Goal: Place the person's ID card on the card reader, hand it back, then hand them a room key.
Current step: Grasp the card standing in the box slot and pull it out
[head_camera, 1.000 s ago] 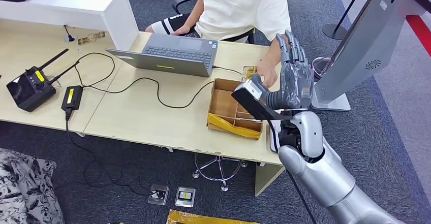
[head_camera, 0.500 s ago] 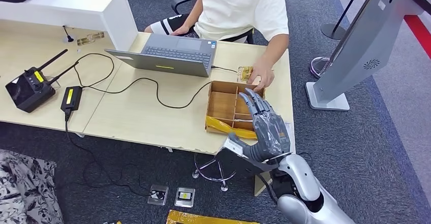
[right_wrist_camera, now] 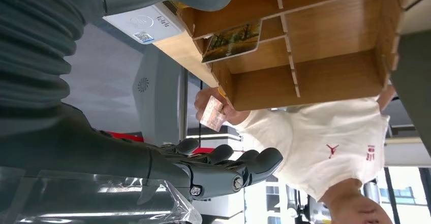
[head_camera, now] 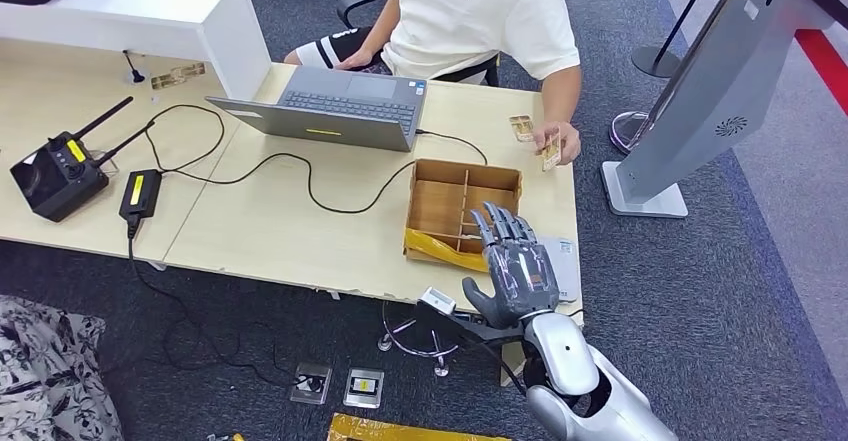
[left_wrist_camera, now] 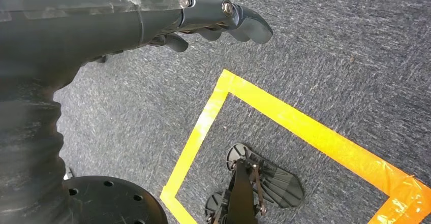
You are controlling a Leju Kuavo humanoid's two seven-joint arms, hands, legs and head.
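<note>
The person's hand (head_camera: 562,141) pinches a small card (head_camera: 550,152) above the desk's far right corner; the same card (right_wrist_camera: 213,114) appears in the right wrist view. My right hand (head_camera: 515,261) hovers with fingers spread and nothing in it, over the desk's near edge, in front of the wooden compartment box (head_camera: 440,206). The white card reader (head_camera: 569,269) lies just right of this hand, partly hidden by it, and is also seen as card reader (right_wrist_camera: 143,23). A picture card (right_wrist_camera: 233,40) lies in one box compartment. My left hand (left_wrist_camera: 218,18) hangs over the carpet, holding nothing.
A second card (head_camera: 520,127) lies on the desk near the person. A laptop (head_camera: 340,109), cables, a power brick (head_camera: 141,192) and a black radio unit (head_camera: 58,173) occupy the desk's left and middle. A grey kiosk stand (head_camera: 700,91) rises at the right.
My right hand came down from high in front of the camera to the desk's near edge. The person lifted a card off the desk and moved it right.
</note>
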